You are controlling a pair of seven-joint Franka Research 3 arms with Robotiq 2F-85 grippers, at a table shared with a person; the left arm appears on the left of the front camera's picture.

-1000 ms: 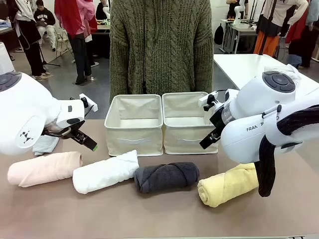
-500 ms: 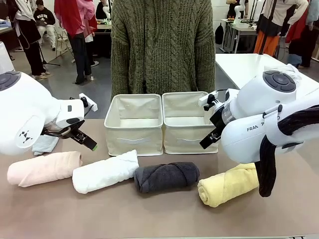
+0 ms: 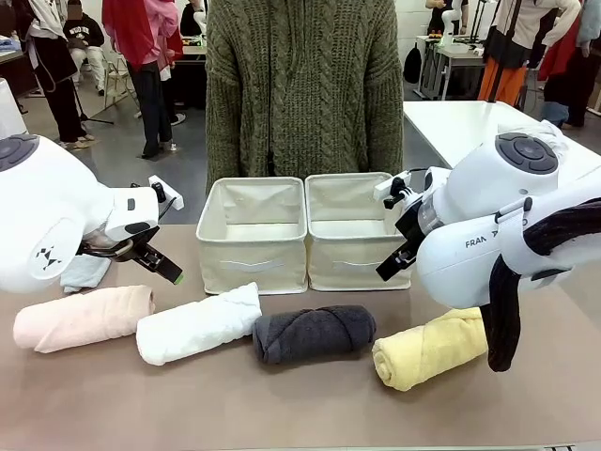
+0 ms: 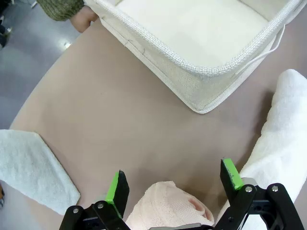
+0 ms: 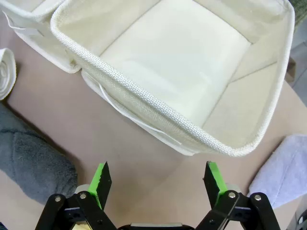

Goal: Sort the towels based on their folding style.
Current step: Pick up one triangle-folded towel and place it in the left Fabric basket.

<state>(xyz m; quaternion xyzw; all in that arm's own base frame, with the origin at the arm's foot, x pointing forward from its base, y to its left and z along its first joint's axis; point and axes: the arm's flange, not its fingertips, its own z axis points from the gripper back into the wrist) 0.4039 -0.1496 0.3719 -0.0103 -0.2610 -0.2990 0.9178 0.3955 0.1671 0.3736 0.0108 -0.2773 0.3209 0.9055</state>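
Note:
Four rolled towels lie in a row along the near table: pale pink (image 3: 84, 318), white (image 3: 199, 324), dark grey (image 3: 315, 334) and yellow (image 3: 429, 349). A pale teal fold (image 3: 84, 272) peeks out behind my left arm. My left gripper (image 3: 169, 272) hovers open above the gap between the pink and white rolls; its own view shows the pink roll's end (image 4: 168, 206) between the fingers, the white roll (image 4: 283, 139) and the teal fold (image 4: 29, 167). My right gripper (image 3: 387, 271) hangs open near the yellow roll's left end. Its view shows the grey roll (image 5: 33, 158) and a periwinkle towel (image 5: 283, 172).
Two cream fabric bins (image 3: 252, 235) (image 3: 349, 230) stand side by side behind the rolls, both with nothing inside (image 4: 201, 38) (image 5: 182, 62). A person in a green knitted sweater (image 3: 300, 85) stands right behind them. A white table (image 3: 470, 127) is at the back right.
The person behind the bins shifted slightly; both arms and all towels stayed still.

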